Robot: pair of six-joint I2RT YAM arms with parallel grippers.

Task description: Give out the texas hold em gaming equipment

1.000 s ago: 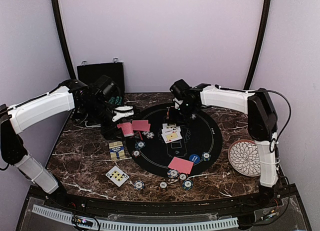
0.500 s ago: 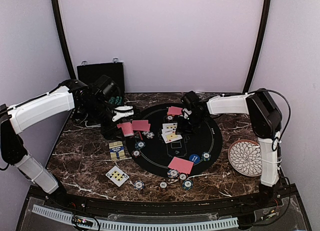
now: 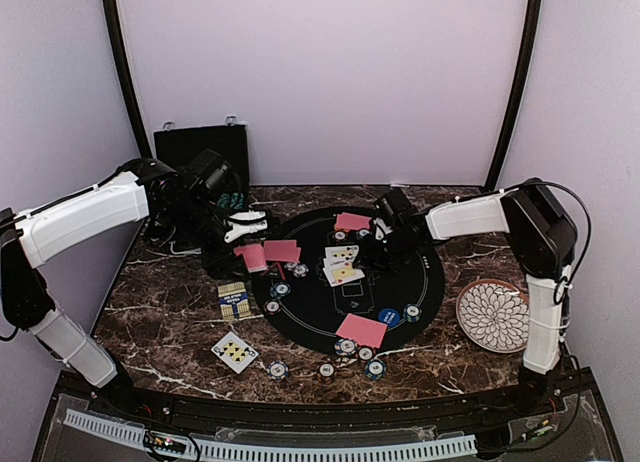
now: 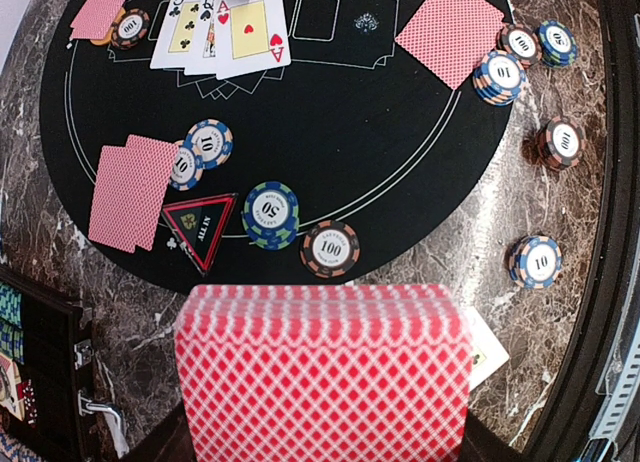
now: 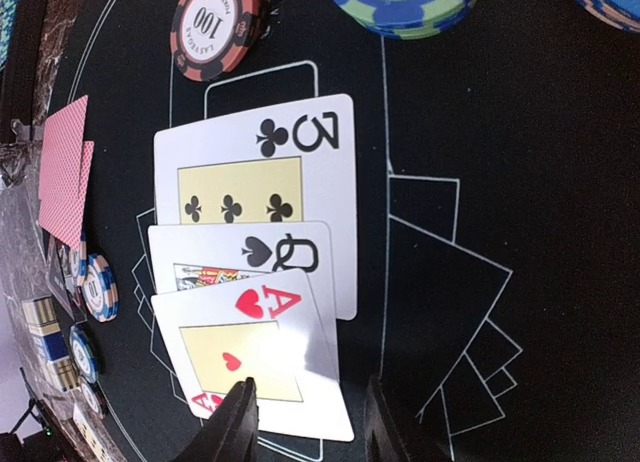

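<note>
The left end effector (image 3: 246, 222) is clamped on the red-backed deck (image 4: 320, 372), just off the mat (image 3: 410, 272) at its 10 o'clock. The right end effector (image 5: 312, 427), fingers (image 5: 240, 422) apart, hovers over face-up cards (image 5: 255, 212) reading 3, Q, A. The triangle marker (image 4: 200, 227) reads "ALL IN" beside a "50" chip (image 4: 270, 214).

Bare black mat (image 3: 415, 277) lies right of the 3 face-up cards (image 3: 342, 267); chips (image 3: 280, 290) and face-down cards (image 3: 283, 251) crowd its left edge.

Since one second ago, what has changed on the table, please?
The right end effector drew back from the far edge of the mat toward the face-up cards. A face-down card now shows there. The left end effector keeps its deck; chips unchanged.
</note>
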